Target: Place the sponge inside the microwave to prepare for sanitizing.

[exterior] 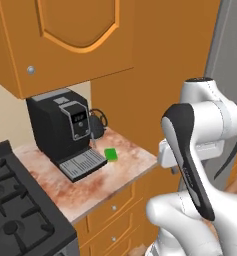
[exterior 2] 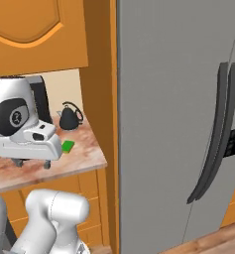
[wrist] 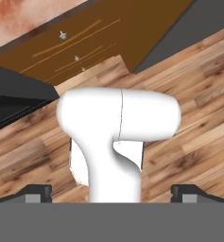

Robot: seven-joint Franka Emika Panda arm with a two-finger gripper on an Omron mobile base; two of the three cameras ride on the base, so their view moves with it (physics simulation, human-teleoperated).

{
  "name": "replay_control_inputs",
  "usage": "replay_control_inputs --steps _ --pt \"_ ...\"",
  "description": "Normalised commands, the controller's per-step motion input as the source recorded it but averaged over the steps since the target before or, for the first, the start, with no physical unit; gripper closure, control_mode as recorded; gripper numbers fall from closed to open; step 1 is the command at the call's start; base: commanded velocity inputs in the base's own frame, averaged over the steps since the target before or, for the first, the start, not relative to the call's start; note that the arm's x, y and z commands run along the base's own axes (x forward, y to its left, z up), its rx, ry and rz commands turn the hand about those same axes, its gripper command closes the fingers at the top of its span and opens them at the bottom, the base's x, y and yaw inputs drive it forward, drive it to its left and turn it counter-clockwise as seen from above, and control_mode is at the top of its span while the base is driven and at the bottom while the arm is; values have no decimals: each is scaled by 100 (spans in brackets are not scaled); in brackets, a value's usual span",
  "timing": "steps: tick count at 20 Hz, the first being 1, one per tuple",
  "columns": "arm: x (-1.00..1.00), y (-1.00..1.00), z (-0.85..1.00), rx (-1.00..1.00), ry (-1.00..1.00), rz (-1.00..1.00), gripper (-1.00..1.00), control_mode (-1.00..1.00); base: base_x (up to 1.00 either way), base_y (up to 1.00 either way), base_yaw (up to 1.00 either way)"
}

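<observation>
Lying flat on the mottled reddish stone counter [exterior: 105, 185], the small bright green rectangular sponge [exterior: 110, 154] sits beside the black coffee machine [exterior: 60, 130], long axis unclear. Gripper [wrist: 111, 193] jaws spread wide, empty.

Kitchen corner with marbled counter [exterior: 105, 182], wooden cabinets and a grey fridge [exterior 2: 173, 124].
A black coffee machine [exterior: 65, 132] is set at the counter's back edge beneath an upper cabinet [exterior: 60, 35]; a black kettle [exterior 2: 69, 117] is placed just beside it, near the back corner. A black stove [exterior: 15, 210] is seen at the counter's left end.
</observation>
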Motion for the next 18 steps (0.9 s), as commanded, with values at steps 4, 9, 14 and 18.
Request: replay_control_inputs --steps 4,9,14,18 --pt "0 0 0 0 0 0 -100 100 24 60 0" --pt "0 0 0 0 0 0 -100 100 18 28 0" --pt "0 0 0 0 0 0 -100 100 4 0 0" --pt "0 0 0 0 0 0 -100 100 0 0 0"
